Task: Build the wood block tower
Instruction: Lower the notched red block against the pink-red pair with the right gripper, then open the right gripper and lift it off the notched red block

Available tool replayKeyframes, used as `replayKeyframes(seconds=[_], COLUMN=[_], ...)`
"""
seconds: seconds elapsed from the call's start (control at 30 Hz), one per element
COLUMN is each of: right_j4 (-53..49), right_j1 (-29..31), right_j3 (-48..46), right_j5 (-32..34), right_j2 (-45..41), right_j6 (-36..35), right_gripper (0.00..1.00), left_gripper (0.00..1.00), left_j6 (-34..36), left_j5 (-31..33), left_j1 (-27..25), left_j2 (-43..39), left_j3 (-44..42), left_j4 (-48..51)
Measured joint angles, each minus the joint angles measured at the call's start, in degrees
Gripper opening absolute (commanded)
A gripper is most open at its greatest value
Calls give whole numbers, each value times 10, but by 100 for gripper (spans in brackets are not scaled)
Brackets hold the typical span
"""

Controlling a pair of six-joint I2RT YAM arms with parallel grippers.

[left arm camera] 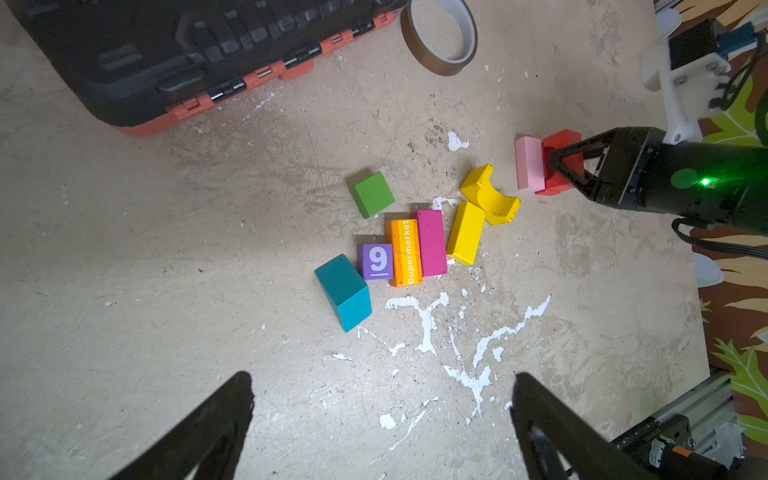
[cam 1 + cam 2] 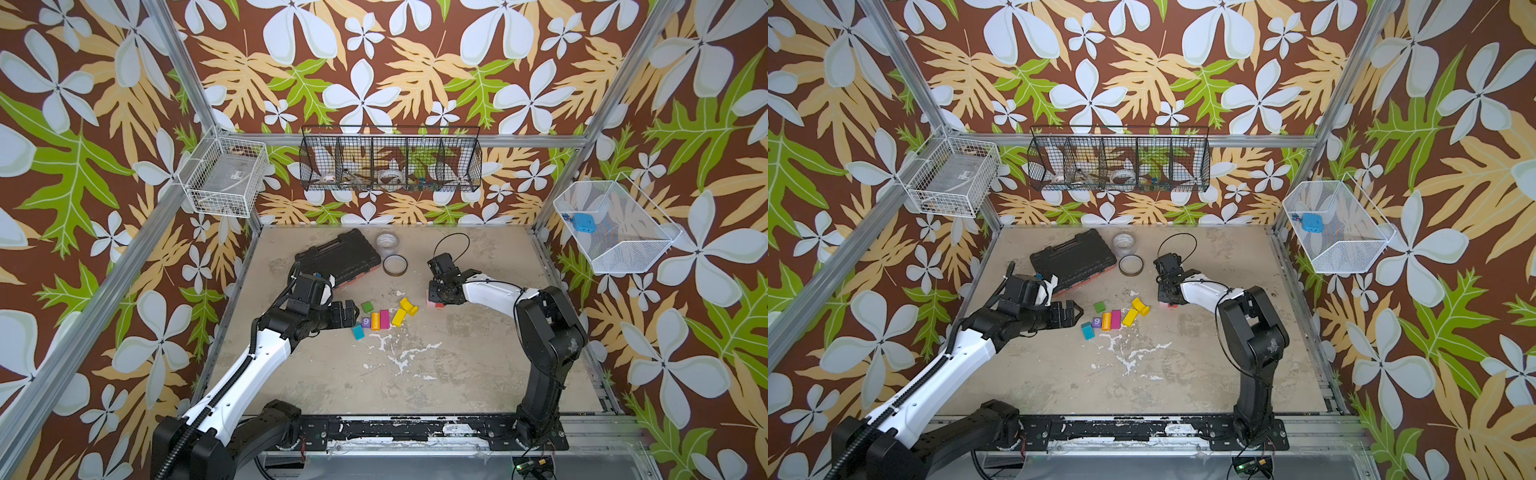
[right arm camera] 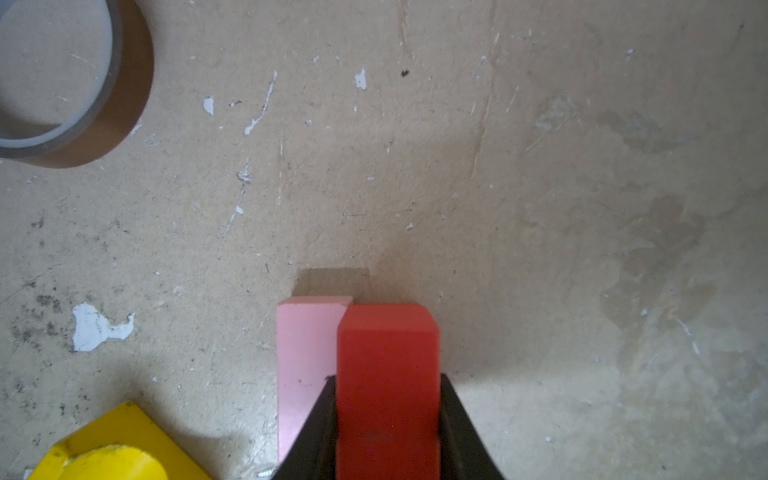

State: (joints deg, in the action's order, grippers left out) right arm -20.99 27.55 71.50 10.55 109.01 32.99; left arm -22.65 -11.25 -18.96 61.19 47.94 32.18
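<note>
No tower stands yet; the wood blocks lie loose in the middle of the counter (image 1: 166, 291). The right end effector (image 3: 386, 378) has its jaws pressed against the 2 long sides of the red block (image 3: 388, 340), which sits flush beside the pink block (image 3: 307, 345). Whether the red block is clear of the counter I cannot tell. The left end effector (image 1: 382, 382) hangs with jaws spread wide and holds nothing. It points at the main cluster: teal block (image 1: 345, 291), purple 9 cube (image 1: 376, 261), orange block (image 1: 405, 253), magenta brick (image 1: 431, 243) and yellow brick (image 1: 466, 232) lie almost side by side, with the green cube (image 1: 372, 194) and the yellow arch (image 1: 490, 199) just beyond.

These are probably light, rigid pieces with smooth paint, so they should neither crush nor sag but may slip or twist in a skewed pinch. Flat parallel faces near mid-length are the best hold. The arch wants gripping across its flat sides, not its curve.
</note>
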Motion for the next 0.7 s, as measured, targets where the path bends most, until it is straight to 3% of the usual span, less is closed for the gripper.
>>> replayKeyframes(seconds=[0.23,0.7], right_j4=[-3,-4], right_j1=[0,0], right_j3=[1,-9], right_j5=[3,5], right_j2=[0,-23], right_j6=[0,0], right_gripper=[41,47], left_gripper=[98,98], left_j6=[0,0], left_j5=[0,0], left_j1=[0,0], left_j2=[0,0], left_j3=[0,0], left_j4=[0,0])
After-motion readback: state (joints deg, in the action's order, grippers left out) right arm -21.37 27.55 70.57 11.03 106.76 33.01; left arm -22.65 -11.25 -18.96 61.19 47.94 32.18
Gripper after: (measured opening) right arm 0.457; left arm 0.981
